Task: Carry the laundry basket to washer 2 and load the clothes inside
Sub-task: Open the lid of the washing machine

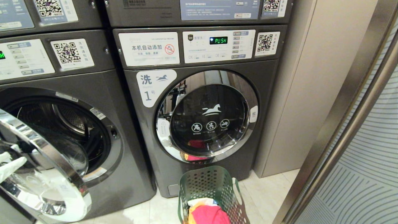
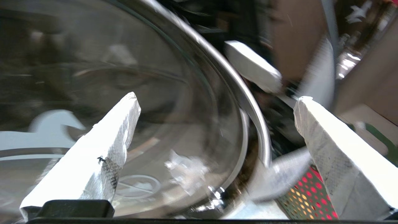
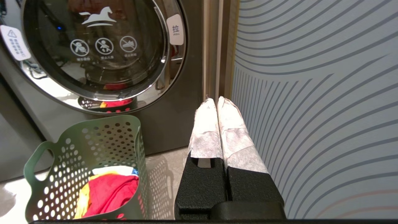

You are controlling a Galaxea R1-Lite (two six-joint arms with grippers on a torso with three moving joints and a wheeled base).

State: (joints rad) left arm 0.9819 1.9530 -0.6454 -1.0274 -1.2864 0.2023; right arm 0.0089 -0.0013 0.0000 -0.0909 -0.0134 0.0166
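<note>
Grey washer labelled 1 (image 1: 199, 118), door shut, beige wall panel (image 1: 311, 93), striped glass partition (image 1: 370, 174), perhaps frosted.

The pale tiled floor (image 1: 267, 193) is carrying everything here. The green basket (image 1: 211, 186) is standing upright on it, just in front of the closed washer marked 1 (image 1: 149, 149), with the clothes (image 1: 208, 214) lying inside. Both grey washers are sitting on the floor side by side.
</note>
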